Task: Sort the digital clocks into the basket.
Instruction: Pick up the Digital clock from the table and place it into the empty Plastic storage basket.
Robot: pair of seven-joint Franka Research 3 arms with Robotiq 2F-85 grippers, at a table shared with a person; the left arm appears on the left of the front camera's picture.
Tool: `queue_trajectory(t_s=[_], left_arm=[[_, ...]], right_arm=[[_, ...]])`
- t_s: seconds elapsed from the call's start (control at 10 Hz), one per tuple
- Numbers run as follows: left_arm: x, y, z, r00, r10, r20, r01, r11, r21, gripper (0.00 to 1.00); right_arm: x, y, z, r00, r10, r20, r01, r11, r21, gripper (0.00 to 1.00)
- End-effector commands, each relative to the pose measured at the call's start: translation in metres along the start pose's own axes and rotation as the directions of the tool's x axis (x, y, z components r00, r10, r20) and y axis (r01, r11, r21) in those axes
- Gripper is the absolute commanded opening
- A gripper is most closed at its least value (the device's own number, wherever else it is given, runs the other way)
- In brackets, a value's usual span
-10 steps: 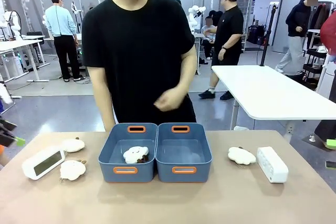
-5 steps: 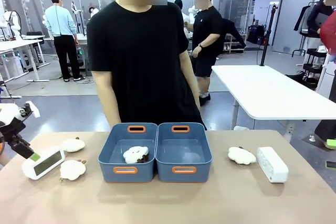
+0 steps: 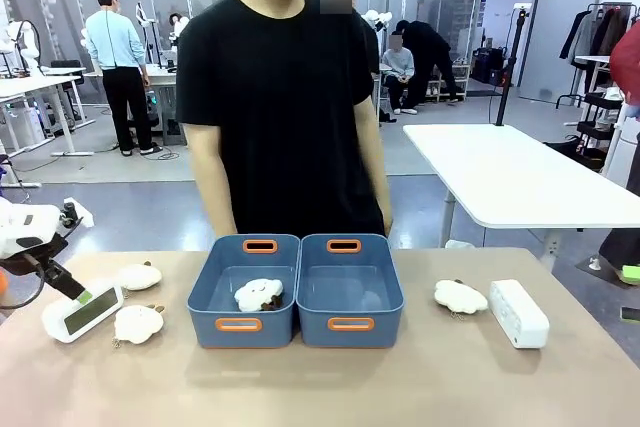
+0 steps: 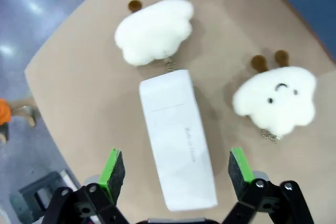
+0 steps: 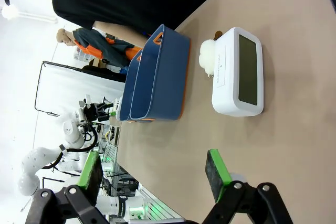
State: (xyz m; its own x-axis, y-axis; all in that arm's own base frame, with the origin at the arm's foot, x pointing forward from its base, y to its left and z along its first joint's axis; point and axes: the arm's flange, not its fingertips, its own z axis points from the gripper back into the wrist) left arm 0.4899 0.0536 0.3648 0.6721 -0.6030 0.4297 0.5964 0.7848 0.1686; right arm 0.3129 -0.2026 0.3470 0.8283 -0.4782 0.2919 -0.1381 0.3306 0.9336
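Note:
One white digital clock [image 3: 82,309] lies at the table's left, its screen facing sideways. My left gripper [image 3: 76,290] hangs just over it, open. In the left wrist view this clock [image 4: 178,145] lies lengthwise between the green pads [image 4: 112,169], apart from both. The other clock [image 3: 518,313] lies at the right. In the right wrist view that clock [image 5: 239,72] is ahead of my open right gripper [image 5: 153,174], which holds nothing. Two blue baskets stand side by side mid-table: the left one [image 3: 222,259] holds a white plush, the right one [image 3: 385,277] is empty.
Two fluffy plush toys [image 3: 138,275] [image 3: 137,323] flank the left clock, close to the gripper's fingers. A third plush [image 3: 460,296] lies next to the right clock. A person in black stands at the far edge behind the baskets, arms down.
My left arm came in from the left edge and settled over the left clock, jaws still open. The person lowered a raised hand to the side.

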Motion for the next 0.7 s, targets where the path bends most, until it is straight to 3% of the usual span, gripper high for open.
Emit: queue_trajectory(t_s=[0.0,0.4,0.5,0.6], left_arm=[[0.000,0.008,-0.021,0.998,0.062,-0.013,-0.061,0.998,0.005,1.00],[-0.011,0.012,-0.041,0.994,0.097,-0.053,-0.098,0.995,-0.023,1.00],[-0.012,0.012,-0.039,0.993,0.100,-0.062,-0.102,0.994,-0.029,0.44],[-0.012,0.011,-0.039,0.993,0.096,-0.070,-0.098,0.994,-0.037,0.44]], right_arm=[[0.000,0.001,0.001,1.000,0.007,0.000,-0.007,1.000,0.006,1.00],[0.000,0.001,0.001,1.000,0.007,0.000,-0.007,1.000,0.006,1.00],[0.000,0.001,0.001,1.000,0.007,0.000,-0.007,1.000,0.006,1.00],[0.000,0.001,0.001,1.000,0.007,0.000,-0.007,1.000,0.006,1.00]])
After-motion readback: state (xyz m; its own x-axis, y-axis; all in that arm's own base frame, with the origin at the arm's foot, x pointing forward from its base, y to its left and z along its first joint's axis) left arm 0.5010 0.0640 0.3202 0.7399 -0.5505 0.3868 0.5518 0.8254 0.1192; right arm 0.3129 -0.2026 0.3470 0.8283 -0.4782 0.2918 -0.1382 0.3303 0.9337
